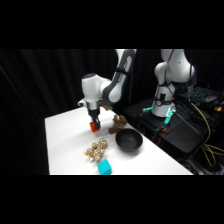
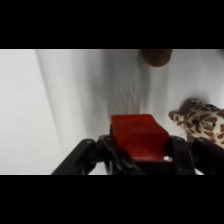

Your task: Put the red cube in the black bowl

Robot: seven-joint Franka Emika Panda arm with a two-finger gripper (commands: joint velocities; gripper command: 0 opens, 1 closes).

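1 red cube (image 2: pixel 138 137) sits clamped between the 2 black fingers of the gripper (image 1: pixel 94 125); in the wrist view the block fills the gap at the linkage, with a finger (image 2: pixel 107 147) pressed against either side. In the side view the cube shows as a small red-orange patch at the gripper's tip, at or just above the tabletop; whether it touches the surface cannot be told.

1 black bowl (image 1: pixel 129 140) stands on the table, near the gripper and toward the picture's lower right of it, upright with its mouth open upward. 1 teal cube (image 1: pixel 104 167) lies farther off, below the gripper toward the table's near edge. Between that cube and the gripper is 1 spotted tan-and-brown cluster (image 1: pixel 96 149), too indistinct to name. 1 brown plush toy (image 1: pixel 118 124) rests just to the right of the gripper, beside the bowl's far rim; the wrist view shows a giraffe-patterned plush (image 2: pixel 202 122) to the right of the held cube.

The white table (image 1: pixel 65 145) is plain and smooth. Black curtains close off the room behind. To the right, 1 white arm base (image 1: pixel 167 82) stands on a dark stand, with yellow cables (image 1: pixel 205 125) trailing beside it.
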